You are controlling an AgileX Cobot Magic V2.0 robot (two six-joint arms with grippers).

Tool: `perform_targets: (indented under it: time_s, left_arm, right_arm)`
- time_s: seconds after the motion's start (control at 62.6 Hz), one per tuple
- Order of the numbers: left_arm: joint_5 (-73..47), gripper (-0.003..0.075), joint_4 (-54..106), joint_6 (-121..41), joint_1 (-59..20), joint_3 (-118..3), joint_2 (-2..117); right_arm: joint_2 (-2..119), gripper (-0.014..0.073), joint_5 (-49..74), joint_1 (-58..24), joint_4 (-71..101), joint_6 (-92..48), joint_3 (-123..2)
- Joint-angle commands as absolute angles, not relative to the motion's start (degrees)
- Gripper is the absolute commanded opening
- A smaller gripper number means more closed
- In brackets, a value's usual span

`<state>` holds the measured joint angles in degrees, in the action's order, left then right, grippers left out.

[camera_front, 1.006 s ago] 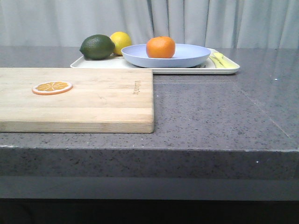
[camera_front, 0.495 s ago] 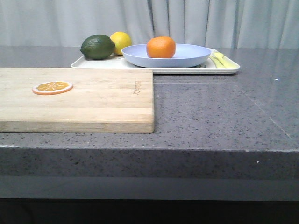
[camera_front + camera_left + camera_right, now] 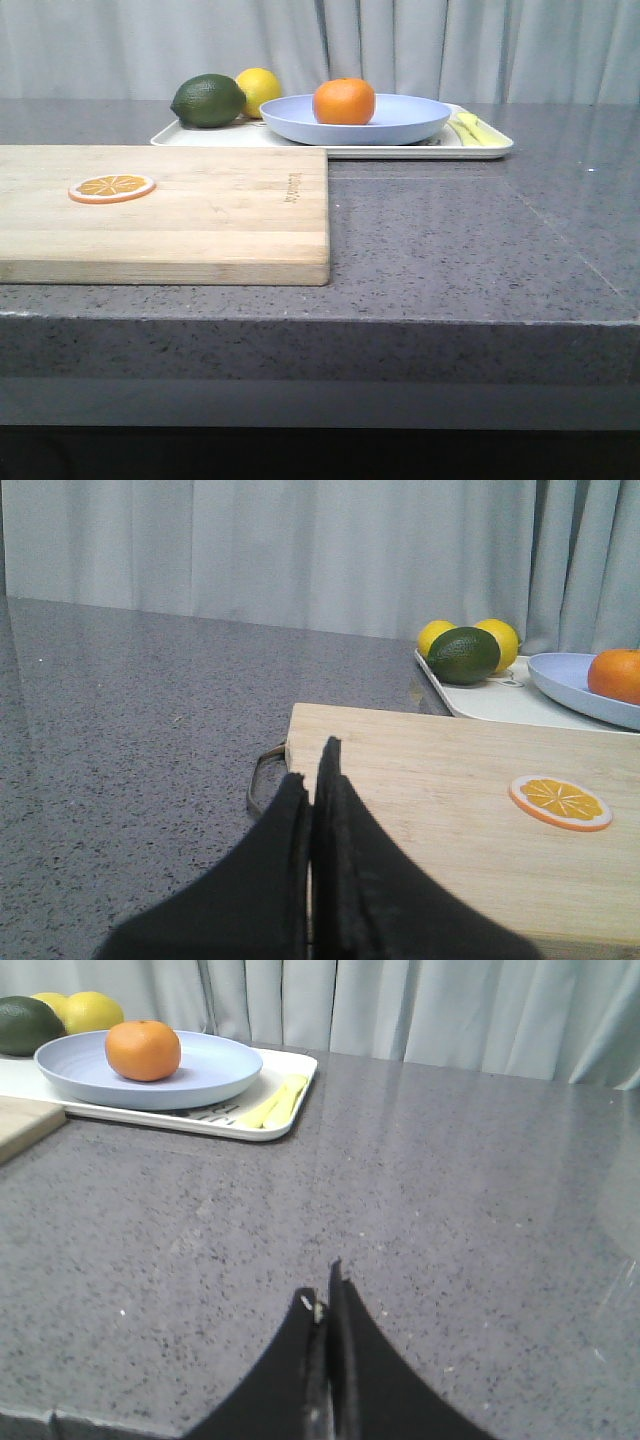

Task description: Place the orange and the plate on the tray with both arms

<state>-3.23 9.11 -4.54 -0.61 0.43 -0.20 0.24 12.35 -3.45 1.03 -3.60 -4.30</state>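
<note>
the left jaws are pressed closed on nothing, low over the near end of the cutting board, and the right jaws are likewise closed and empty above bare counter, well apart from everything else. out from them, an orange slice lies flat on the board, and beyond it the tray sits at the far side of the counter. the plate rests on the tray and the orange sits inside the plate, so the task looks finished. what risk remains is small: the orange is round and loose in a shallow dish, so a bump to the tray or counter could roll it toward the plate's edge. a careless sweep by the left arm could also catch the board and shove it into the tray, which appears to lie just behind it. the avocado and lemon beside the plate could be jostled the same way.
</note>
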Motion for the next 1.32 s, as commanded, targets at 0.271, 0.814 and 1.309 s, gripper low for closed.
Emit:
perform_targets:
  time_s: [0.271,0.814,1.309]
  left_arm:
    - [0.91,-0.0020,9.57,-4.18,-1.08,1.93,-1.31]
    - [0.91,-0.0020,9.57,-4.18,-1.08,1.93,-1.31]
    - [0.91,-0.0020,9.57,-4.18,-1.08,1.93,-1.31]
  right_arm:
    - [-1.63,-0.0117,-1.15,-2.30,0.40,-4.19,0.13]
    - [-1.63,-0.0117,-0.83,-0.98,0.40,-4.19,0.13]
    - [-1.63,-0.0117,-0.83,-0.98,0.40,-4.19,0.13]
